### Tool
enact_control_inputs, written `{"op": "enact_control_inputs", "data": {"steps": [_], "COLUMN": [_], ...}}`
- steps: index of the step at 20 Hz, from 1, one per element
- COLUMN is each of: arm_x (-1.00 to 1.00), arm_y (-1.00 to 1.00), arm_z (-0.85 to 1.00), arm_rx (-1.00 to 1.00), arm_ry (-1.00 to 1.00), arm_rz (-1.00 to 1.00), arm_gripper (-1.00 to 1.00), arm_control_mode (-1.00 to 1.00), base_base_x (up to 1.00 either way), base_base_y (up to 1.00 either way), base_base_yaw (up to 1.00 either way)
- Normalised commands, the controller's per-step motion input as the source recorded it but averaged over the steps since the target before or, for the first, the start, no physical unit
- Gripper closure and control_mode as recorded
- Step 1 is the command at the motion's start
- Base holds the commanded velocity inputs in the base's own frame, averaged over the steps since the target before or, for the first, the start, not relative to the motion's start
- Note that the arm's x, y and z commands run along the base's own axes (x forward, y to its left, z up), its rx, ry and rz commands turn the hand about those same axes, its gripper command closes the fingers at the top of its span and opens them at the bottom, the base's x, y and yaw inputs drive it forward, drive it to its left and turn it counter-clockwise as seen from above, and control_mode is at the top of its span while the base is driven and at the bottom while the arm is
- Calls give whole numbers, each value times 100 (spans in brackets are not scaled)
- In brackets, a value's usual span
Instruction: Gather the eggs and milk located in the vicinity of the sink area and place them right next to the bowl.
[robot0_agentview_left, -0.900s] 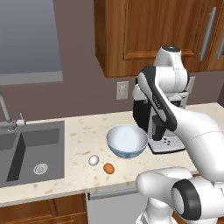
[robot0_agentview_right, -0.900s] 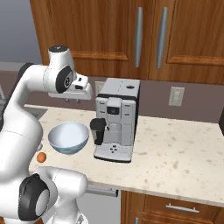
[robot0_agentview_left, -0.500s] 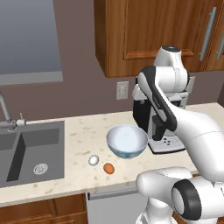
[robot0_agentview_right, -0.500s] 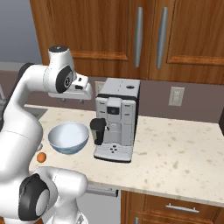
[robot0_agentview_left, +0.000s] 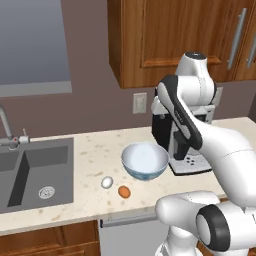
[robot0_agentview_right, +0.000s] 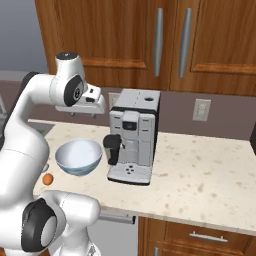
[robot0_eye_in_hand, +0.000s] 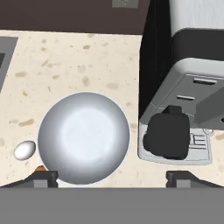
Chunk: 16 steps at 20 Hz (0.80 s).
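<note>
The pincer (robot0_eye_in_hand: 111, 177) hangs spread wide and empty above the bowl (robot0_agentview_left: 145, 160), which sits on the speckled surface (robot0_agentview_left: 95, 155) just left of the coffee machine (robot0_agentview_right: 132, 135), with the white egg (robot0_agentview_left: 107, 182) and brown egg (robot0_agentview_left: 124, 191) lying close in front-left of the bowl, sink (robot0_agentview_left: 35, 170) further left, no readable writing anywhere.

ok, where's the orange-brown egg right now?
Left base view: orange-brown egg on the counter, in front of the bowl, just right of the white egg.

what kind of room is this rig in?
A rendered home kitchen, it seems: a recessed sink in a speckled counter, wooden cabinets above, and a coffee machine beside a bowl.
</note>
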Motion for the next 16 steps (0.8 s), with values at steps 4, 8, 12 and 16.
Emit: {"op": "enact_control_inputs", "data": {"steps": [4,8,12,16], "arm_x": [0,0,0,0], "arm_y": [0,0,0,0], "arm_z": [0,0,0,0], "arm_rx": [0,0,0,0], "arm_ry": [0,0,0,0], "arm_rz": [0,0,0,0], "arm_gripper": [-100,-100,-100,-100], "arm_control_mode": [100,100,100,100], "base_base_x": [-58,-64,-26,0], "base_base_y": [0,15,31,56], "base_base_yaw": [0,0,0,-3]}}
